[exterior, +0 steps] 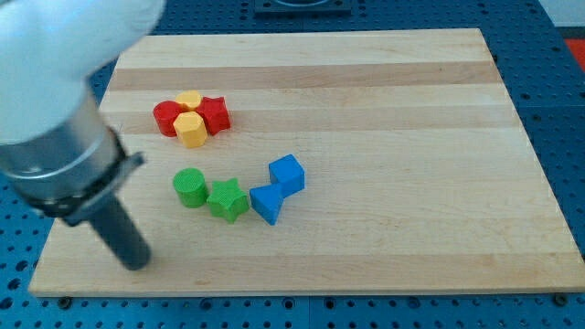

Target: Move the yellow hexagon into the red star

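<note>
Camera view: bench [366,91], pale wood board on a blue perforated base, fills most of the frame. Arm's white housing and dark collar loom at the view's left; rod runs down to my tip [135,263] near the board's lower-left corner. End effector is a plain rod: no jaws, so nothing to be apart, together or clamped. Tip touches no block.

Blue pair slightly left of centre: blue cube [287,174] and, touching it below-left, a blue wedge-like block [267,202]. Just left of these, green star [227,198], and beside it green cylinder [189,187].

Upper left, well apart from my tip, a tight cluster: red cylinder-like block [166,118], red star [215,113], a yellow block [189,100] at the top whose shape is unclear, and yellow hexagon [190,130] at the front. Hexagon appears to be touching the red star's left side already; task looks close to done or done.

Handling, as judgement: hexagon is small, rigid, likely light plastic, slides readily on smooth wood. No taking hold; push on a flat side face through the centre, or it may spin off.

No brands, labels or writing legible.
</note>
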Motion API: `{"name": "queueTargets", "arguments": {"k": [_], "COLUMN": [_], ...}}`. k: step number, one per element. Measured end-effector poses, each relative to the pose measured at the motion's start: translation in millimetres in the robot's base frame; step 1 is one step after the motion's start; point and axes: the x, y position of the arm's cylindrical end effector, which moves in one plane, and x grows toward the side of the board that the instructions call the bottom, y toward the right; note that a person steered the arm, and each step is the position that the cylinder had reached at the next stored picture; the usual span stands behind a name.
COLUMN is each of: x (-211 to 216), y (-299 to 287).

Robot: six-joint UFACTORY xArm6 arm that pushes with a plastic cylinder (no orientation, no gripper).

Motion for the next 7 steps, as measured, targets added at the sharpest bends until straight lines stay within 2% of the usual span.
{"name": "queueTargets", "arguments": {"k": [1, 2, 3, 4, 6, 7], "x": [-25.4, -71.3, -123.4, -150.7, -169.6, -157.0], "y": [-15.0, -31.7, -32.5, -13.2, 107.5, 147.1]}}
